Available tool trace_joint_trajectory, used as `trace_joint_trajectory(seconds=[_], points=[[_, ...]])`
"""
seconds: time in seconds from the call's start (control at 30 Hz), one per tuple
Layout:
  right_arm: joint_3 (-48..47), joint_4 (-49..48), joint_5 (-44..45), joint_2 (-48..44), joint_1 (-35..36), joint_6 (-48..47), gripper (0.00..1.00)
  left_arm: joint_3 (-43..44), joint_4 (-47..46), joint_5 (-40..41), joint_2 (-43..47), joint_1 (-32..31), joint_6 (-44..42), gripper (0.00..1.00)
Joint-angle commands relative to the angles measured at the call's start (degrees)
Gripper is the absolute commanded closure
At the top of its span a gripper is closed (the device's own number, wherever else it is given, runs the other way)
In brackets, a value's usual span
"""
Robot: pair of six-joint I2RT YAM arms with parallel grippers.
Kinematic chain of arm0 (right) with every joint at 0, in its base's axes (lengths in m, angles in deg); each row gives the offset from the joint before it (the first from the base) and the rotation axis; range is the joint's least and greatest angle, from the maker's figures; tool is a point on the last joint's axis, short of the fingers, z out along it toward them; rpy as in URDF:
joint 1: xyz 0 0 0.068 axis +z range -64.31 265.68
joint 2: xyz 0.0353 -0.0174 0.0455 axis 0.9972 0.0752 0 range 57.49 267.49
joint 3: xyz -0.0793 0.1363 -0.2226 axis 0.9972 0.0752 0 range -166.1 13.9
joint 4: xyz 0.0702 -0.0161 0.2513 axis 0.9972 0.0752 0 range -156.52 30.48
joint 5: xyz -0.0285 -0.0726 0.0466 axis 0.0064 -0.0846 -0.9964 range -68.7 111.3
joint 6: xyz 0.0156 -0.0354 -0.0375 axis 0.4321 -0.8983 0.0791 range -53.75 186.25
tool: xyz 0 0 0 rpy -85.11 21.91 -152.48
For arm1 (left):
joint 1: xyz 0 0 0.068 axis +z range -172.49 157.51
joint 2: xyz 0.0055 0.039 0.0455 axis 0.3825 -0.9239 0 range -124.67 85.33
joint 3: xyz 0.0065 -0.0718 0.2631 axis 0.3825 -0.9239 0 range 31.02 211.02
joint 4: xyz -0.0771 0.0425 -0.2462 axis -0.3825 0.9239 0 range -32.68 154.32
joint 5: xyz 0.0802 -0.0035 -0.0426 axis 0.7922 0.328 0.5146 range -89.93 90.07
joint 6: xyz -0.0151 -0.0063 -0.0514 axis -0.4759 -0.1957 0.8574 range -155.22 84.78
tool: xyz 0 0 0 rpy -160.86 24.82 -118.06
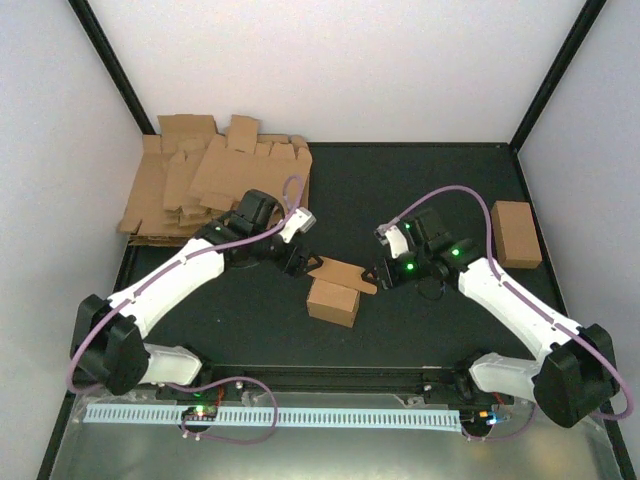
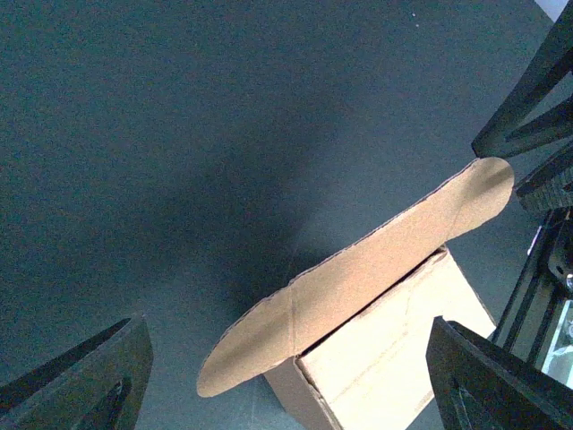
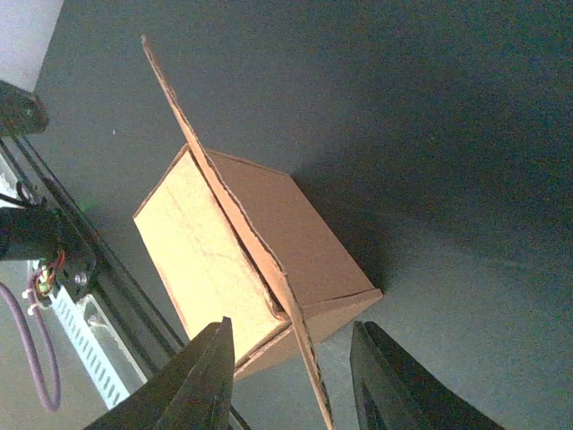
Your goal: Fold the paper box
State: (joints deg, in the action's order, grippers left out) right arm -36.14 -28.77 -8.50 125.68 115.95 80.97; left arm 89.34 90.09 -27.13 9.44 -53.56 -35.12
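Dark tabletop (image 1: 420, 190), white walls (image 1: 350, 70). Left wrist view cuts off the lower part of the box (image 1: 333, 302). It sits at centre, with a long rounded flap (image 2: 358, 269) raised off its top edge. Left end effector (image 1: 297, 263) is wide apart and touches nothing. Right end effector (image 3: 291, 324) is part open with the flap edge between its fingers; contact unclear.

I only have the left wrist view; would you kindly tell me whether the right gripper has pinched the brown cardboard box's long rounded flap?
Observer: Not pinched: the flap stands between the right gripper's open fingers, apparently touching neither.
Operator: Is anything else around?
Observer: A closed brown cardboard brick lies at the far right.
Operator: And on the left?
Observer: A heap of flat brown cardboard blanks, in the far left corner.
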Motion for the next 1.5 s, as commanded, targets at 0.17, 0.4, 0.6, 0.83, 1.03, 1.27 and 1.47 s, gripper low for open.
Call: trace_joint_trajectory(seconds=[0.17, 0.4, 0.6, 0.83, 1.03, 1.27, 1.47], points=[[-0.67, 1.30, -2.50, 0.55, 1.55, -0.19, 0.65, 1.15, -0.86, -2.14, -3.66, 0.31, 1.13, 0.20], [-0.63, 1.78, -1.03, 0.27, 2.35, 0.26, 0.76, 1.26, 0.52, -3.10, -5.64, 0.08, 1.46, 0.36], [-0.86, 1.97, 1.31, 0.38, 2.91, 0.77, 0.81, 1.59, 1.61, -2.00, -5.08, -0.58, 2.89, 0.53], [-1.00, 1.20, 2.29, 0.29, 3.57, 2.04, 0.86, 1.48, 2.76, -0.90, -4.28, -2.39, 4.73, 0.66], [-1.76, 1.56, 2.91, 0.50, 3.92, 2.17, 0.88, 2.36, 4.26, 1.34, -3.79, -3.78, 6.55, 0.77], [-1.90, 4.39, 4.81, -0.69, 4.11, 1.53, 0.70, 2.25, 4.34, 1.98, -2.59, -4.25, 8.65, 0.89], [-2.25, 8.59, 6.57, -1.73, 4.15, 0.70, 0.64, 1.67, 3.35, 1.82, -1.19, -4.73, 10.47, 0.94]])
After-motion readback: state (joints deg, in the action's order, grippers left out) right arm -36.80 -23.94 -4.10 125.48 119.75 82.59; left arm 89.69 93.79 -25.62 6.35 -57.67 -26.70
